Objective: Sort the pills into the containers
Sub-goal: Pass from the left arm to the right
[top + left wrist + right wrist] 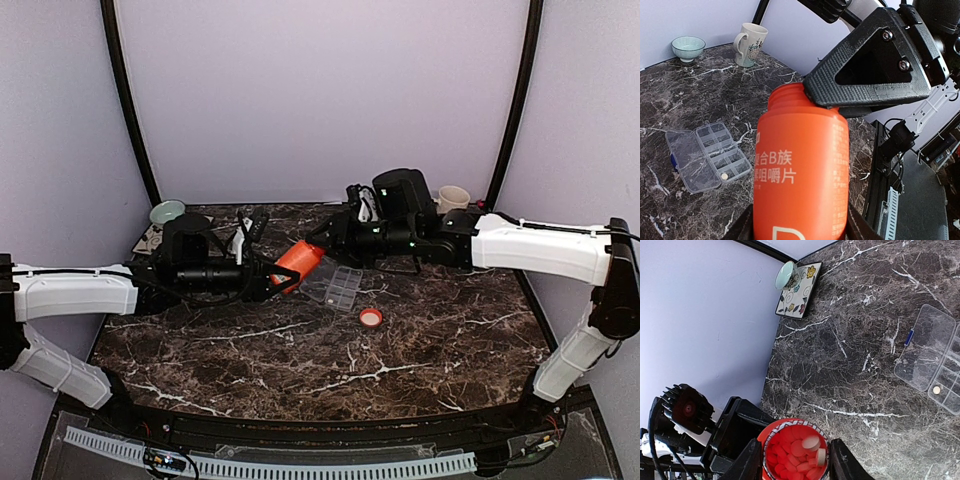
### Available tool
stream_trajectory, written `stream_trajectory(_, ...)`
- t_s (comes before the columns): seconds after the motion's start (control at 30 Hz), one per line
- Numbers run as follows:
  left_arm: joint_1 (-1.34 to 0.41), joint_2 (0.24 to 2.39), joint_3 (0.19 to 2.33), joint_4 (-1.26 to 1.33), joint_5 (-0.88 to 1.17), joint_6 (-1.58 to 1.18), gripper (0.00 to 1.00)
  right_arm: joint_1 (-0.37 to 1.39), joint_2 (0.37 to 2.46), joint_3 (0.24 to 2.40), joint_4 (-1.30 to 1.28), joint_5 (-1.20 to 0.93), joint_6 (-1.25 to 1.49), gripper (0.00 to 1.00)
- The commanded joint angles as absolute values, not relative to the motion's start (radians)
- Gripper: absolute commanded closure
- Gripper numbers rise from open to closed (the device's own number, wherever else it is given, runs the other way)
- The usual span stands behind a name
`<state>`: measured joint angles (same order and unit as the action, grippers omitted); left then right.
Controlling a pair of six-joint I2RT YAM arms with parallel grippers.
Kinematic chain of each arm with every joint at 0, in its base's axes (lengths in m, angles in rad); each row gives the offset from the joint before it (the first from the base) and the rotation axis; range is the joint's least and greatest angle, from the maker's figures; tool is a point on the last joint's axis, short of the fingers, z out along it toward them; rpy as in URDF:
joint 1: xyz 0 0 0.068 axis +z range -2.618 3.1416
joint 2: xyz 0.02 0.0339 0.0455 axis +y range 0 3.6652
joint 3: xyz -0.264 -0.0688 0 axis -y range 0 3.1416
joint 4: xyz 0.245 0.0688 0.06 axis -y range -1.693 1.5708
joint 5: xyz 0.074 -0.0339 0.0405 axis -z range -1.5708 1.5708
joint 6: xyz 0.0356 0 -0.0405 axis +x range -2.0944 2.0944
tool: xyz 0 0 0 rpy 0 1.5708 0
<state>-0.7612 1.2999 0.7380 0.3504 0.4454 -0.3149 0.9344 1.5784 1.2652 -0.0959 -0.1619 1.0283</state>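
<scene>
Box [338,286] lies on the table [250,360] near the middle, lid swung open and flat beside the compartments. It touches neither gripper. In the top view it sits just beside the bottle's mouth, on the near right, with the right gripper over its far edge.

1. Table: dark marble with white veins. Both arms reach in over it from the sides and meet above the box.
2. Left gripper [265,275]: closed on the lower body of the bottle [298,262]. In the left wrist view a finger shows on each side of the bottle at the bottom edge.
3. Right gripper [796,460]: its jaws stand partly apart, one on each side of the bottle's mouth. One finger appears to meet the neck in the left wrist view. The jaws press on the bottle.
4. Bottle: orange, uncapped, held clear of the table and tilted, mouth toward the right gripper.
5. Cap [371,317]: on the table, near the box, on its near right.
6. Pills [795,450]: a heap of flat tablets inside the bottle.
7. Single pill [724,176]: pale and round, in one compartment at the box's edge.
</scene>
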Motion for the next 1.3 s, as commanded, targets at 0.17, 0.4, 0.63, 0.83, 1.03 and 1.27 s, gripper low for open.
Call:
stream_trajectory(0.17, -0.769, 1.312, 0.786, 0.370, 0.457, -0.311, 0.75, 0.946, 1.585, 1.310, -0.114, -0.156, 0.952, 1.00)
stream_trajectory(0.4, -0.769, 1.315, 0.787, 0.368, 0.451, -0.305, 0.65, 0.947, 1.585, 1.329, -0.150, -0.140, 0.925, 1.00)
stream_trajectory(0.63, -0.769, 1.319, 0.782, 0.371, 0.451, -0.304, 0.56, 0.947, 1.585, 1.344, -0.178, -0.127, 0.902, 1.00)
stream_trajectory(0.83, -0.769, 1.323, 0.781, 0.377, 0.453, -0.305, 0.52, 0.946, 1.586, 1.350, -0.190, -0.125, 0.886, 1.00)
stream_trajectory(1.03, -0.769, 1.322, 0.784, 0.377, 0.451, -0.305, 0.47, 0.946, 1.586, 1.363, -0.211, -0.120, 0.866, 1.00)
stream_trajectory(1.27, -0.768, 1.319, 0.784, 0.374, 0.441, -0.305, 0.44, 0.946, 1.586, 1.368, -0.230, -0.109, 0.848, 1.00)
